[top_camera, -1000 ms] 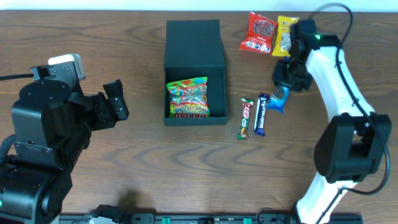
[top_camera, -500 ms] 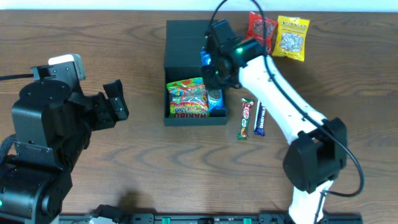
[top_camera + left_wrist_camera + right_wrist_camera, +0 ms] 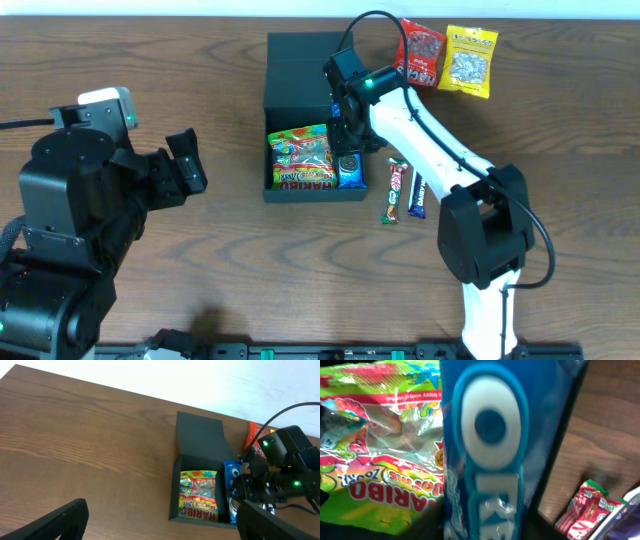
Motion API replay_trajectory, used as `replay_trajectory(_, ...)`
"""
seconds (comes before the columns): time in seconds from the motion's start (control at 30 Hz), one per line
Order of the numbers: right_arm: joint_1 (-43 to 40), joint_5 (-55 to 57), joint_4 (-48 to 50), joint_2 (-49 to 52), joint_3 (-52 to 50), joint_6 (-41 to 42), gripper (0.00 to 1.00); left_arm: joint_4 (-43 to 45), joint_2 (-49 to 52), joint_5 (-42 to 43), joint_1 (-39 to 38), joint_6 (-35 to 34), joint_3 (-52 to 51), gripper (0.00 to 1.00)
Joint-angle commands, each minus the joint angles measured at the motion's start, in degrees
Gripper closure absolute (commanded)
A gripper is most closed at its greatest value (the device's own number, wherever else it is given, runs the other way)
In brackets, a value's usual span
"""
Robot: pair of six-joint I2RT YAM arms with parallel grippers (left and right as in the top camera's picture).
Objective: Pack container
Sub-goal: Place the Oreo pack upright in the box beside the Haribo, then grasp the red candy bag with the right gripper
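Overhead, the right gripper [image 3: 345, 148] points down into the right-hand side of the container [image 3: 310, 70], directly above a blue cookie packet [image 3: 349, 172]. That packet sits along the right wall, beside a green gummy bag [image 3: 304, 158]. Whether the jaws pinch the packet or stand clear of it I cannot tell, since the right wrist view is filled by the blue wrapper and shows no fingers plainly. The left gripper [image 3: 190, 160] is spread wide and hangs well apart to the left of the box

The step in hand looks like seating this packet. To do it well, let go only once the wrapper is below the rim, then lift straight up. That way the fingers neither drag the packet out nor snag the gummy bag or the wall

The container is a matte charcoal rectangular box, its lid flap folded back at the far end. It stands on the wooden table [image 3: 230, 270], mid-table toward the far edge. Two candy bars [image 3: 407, 192] lie just to its right
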Motion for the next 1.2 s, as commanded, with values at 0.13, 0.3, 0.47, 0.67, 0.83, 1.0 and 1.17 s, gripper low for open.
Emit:
replay_trajectory(0.13,-0.1,0.5,-1.3,-1.4,1.7,2.8,0.18,0.0,0.0,-1.0,0.2,0.2,1.0,0.05)
replay_trajectory(0.3,-0.3,1.4,-2.2,-4.4,6.0,2.8,0.18,0.0,0.0,-1.0,0.2,0.2,1.0,0.05)
replay_trajectory(0.47,-1.6,9.7,1.1,-8.3,9.5,2.8,0.15,0.0,0.0,-1.0,0.2,0.2,1.0,0.05)
replay_trajectory(0.67,-7.3,13.8,10.5,-7.5,9.4,1.5,0.23,0.0,0.8,-1.3,0.2,0.2,0.9,0.05)
replay_trajectory(0.83,-12.5,13.9,16.3,-3.5,9.4,0.1,0.26,0.0,2.8,-1.2,0.2,0.2,0.9,0.05)
replay_trajectory(1.0,-17.1,13.7,20.5,2.7,11.2,0.0,0.30,0.0,5.6,-1.2,0.2,0.2,0.9,0.05)
replay_trajectory(1.17,-20.2,12.2,19.6,12.4,19.6,-0.5,0.30,1.9,9.8,2.5,0.1,7.3,0.9,0.05)
